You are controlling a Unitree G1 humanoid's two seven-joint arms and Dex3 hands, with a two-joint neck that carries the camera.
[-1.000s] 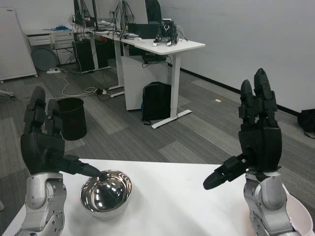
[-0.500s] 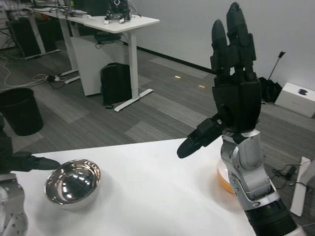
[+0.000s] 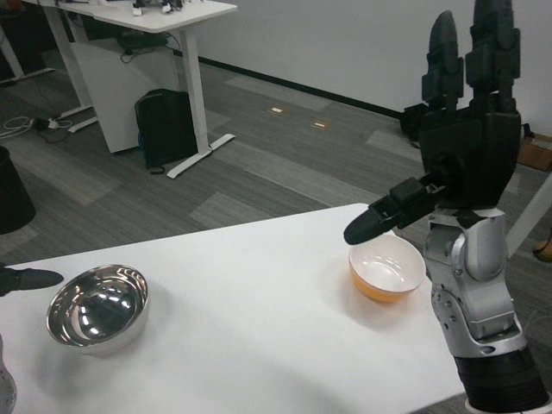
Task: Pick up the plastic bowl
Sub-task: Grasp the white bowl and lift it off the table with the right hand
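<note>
In the head view, the plastic bowl (image 3: 387, 267) is seen near the right edge of the counter (image 3: 259, 328). It is judged light, stiff and a bit slippery, best held by its rim. The right robot hand (image 3: 461, 155) is raised above it, open and empty. Only a fingertip of the left robot hand (image 3: 26, 279) is seen, so its state cannot be told.

Non-task items, placed relative to the steel bowl.

Steel bowl (image 3: 97, 307) sits upright on the white table (image 3: 259, 345), near its left end, interior reflective. Beyond it, across grey carpet (image 3: 285, 172), a white desk (image 3: 129, 52) stands at upper left with a black backpack (image 3: 166, 128) on the floor against its leg. A black bin (image 3: 13, 194) is partly visible at the left edge, behind the bowl. White wall (image 3: 345, 43) runs along the far side with dark skirting.
</note>
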